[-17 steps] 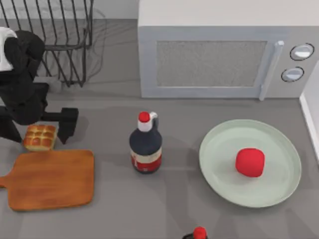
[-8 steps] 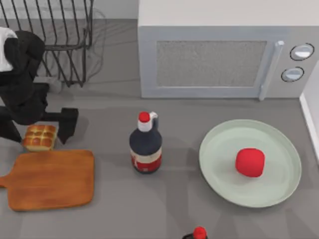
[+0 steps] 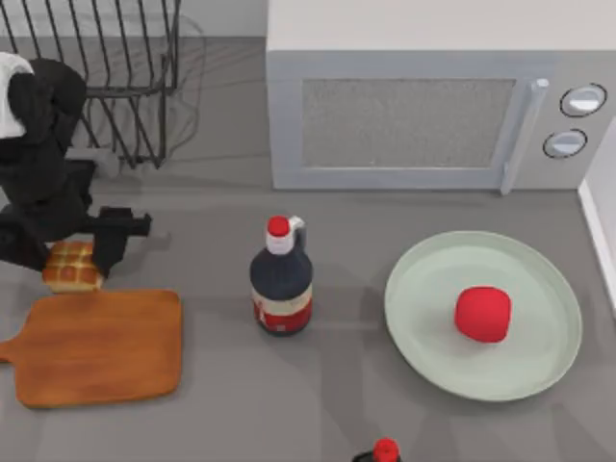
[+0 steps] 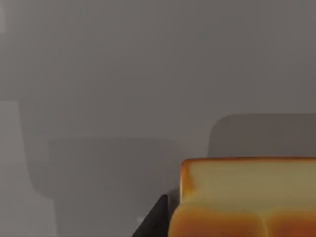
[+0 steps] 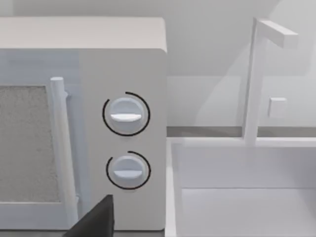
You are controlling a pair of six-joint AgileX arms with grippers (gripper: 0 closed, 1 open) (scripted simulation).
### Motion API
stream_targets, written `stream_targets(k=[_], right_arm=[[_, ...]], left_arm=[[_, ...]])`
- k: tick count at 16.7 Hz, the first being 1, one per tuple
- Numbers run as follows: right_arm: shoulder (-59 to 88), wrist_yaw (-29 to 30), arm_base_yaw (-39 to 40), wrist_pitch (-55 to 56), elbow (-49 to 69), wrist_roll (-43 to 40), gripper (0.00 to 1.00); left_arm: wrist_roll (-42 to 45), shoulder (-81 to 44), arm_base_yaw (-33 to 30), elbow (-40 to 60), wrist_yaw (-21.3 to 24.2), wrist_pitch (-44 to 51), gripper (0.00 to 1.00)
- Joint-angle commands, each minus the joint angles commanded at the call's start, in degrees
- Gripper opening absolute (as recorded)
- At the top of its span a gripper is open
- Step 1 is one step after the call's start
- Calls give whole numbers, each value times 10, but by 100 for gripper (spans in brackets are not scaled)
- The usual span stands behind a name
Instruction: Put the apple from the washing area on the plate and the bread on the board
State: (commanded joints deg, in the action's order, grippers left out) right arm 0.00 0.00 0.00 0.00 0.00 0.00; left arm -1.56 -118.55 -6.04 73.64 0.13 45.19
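The bread [image 3: 70,267] is gripped by the left gripper [image 3: 72,252], its fingers closed against the sides, just behind the board's [image 3: 101,346] rear edge at the table's left. The board's surface is bare. The apple [image 3: 482,313] is seated on the plate [image 3: 423,289] at the right. A bottle [image 3: 281,279] is set between board and plate.

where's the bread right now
In the top view the bread sits on the table at the far left, just behind the back edge of the board, with the left hand down around it. The apple lies on the plate.
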Motion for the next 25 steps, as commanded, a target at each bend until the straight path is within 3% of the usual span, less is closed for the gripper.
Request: stream_targets(k=[11,19,25], right_arm=[[0,0,0,0,0,0,100],[0,0,0,0,0,0,100],[0,0,0,0,0,0,100]], left_arm=[[0,18,0,14,-1,16,0],[-2,77,0,135,-1,202,0],[-2,84,0,143,-1,214,0]])
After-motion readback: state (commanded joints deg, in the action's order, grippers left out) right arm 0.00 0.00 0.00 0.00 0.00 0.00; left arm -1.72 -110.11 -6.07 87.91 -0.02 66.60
